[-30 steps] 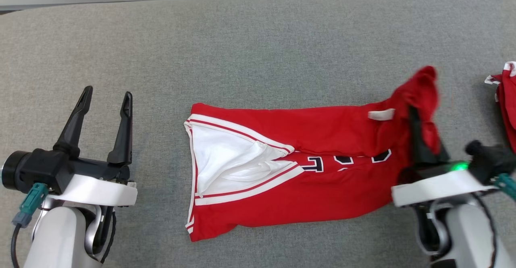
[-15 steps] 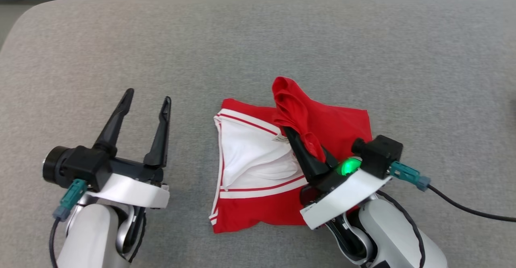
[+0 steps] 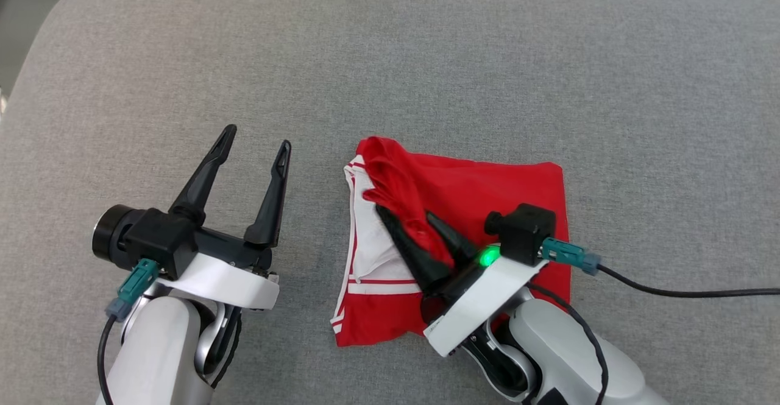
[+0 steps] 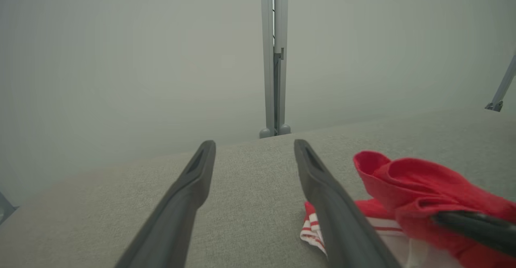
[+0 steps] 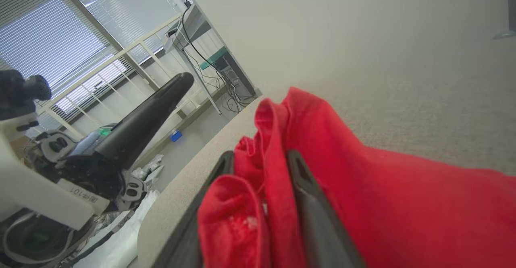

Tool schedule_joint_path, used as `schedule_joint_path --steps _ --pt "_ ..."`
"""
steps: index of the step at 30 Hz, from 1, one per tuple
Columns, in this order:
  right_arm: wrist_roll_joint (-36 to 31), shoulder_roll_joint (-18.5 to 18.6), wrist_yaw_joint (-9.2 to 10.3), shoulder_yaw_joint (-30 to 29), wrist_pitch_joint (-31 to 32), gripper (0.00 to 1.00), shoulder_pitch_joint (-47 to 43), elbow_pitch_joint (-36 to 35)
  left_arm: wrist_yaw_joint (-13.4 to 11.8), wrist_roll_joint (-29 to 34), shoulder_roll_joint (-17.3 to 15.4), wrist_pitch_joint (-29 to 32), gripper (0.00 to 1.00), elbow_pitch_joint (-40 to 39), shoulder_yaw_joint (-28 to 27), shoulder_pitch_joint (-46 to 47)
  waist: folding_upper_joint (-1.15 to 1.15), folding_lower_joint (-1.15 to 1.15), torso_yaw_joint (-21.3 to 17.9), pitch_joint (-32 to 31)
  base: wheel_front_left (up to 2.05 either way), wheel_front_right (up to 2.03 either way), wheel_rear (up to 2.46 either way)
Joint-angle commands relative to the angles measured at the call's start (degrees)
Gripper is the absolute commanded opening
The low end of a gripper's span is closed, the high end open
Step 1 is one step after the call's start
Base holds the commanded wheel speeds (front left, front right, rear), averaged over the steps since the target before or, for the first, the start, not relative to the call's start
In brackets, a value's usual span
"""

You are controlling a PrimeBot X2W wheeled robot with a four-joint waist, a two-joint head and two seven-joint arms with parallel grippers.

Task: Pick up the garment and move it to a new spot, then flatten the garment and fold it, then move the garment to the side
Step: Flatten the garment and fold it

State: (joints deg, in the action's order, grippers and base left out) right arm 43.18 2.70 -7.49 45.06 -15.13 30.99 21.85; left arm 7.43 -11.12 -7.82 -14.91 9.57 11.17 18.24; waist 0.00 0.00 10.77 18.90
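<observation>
Since a second ago the right gripper (image 3: 406,212) has carried the right end of the red jersey (image 3: 487,179) across to the left. The jersey lay stretched long then and is now doubled into a near-square packet. The head camera has shifted too.

At the left, the left gripper (image 3: 256,138) hovers over the grey fabric-covered table (image 3: 426,58) just beside the jersey, fingers spread wide with nothing between them.

The jersey lies flat near the middle of the table. Its left edge shows white trim with thin red stripes and a patch of white lining. The folded-over red layer covers the rest smoothly, out to a straight right edge. At the upper left corner the carried end stands up in a rumpled bunch, which the left wrist view shows as a raised red hump.

The right gripper rests over the jersey's lower middle, pointing up and left. Its jaws are partly open, wider than half a second ago, and the bunched red fold lies between the fingers (image 5: 314,215).
</observation>
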Motion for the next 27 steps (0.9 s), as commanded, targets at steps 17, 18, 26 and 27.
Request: schedule_joint_path --steps 17,18,26,27 --pt "-1.52 0.48 -0.01 -5.98 -0.10 1.00 -0.27 -12.44 0.06 0.56 -1.26 -0.18 1.00 -0.76 -2.08 -0.42 0.00 0.00 -4.77 -0.53 0.00 0.00 0.00" --pt "-3.04 0.47 -0.01 -8.72 -0.11 1.00 -0.92 -13.24 0.06 0.74 -1.31 -0.18 1.00 -0.83 -2.26 -0.63 0.00 0.00 -5.09 -0.63 0.00 0.00 0.00" --pt "-15.40 0.39 -0.02 -26.58 -0.10 1.00 -8.37 -15.29 0.05 1.17 -1.57 -0.18 1.00 -1.43 -4.91 -2.64 0.00 0.00 -7.80 -1.81 0.00 0.00 0.00" --pt "-17.16 0.37 -0.01 -28.26 -0.10 1.00 -9.29 -15.19 0.05 1.29 -1.61 -0.18 1.00 -1.49 -5.24 -3.03 0.00 0.00 -8.08 -2.04 0.00 0.00 0.00"
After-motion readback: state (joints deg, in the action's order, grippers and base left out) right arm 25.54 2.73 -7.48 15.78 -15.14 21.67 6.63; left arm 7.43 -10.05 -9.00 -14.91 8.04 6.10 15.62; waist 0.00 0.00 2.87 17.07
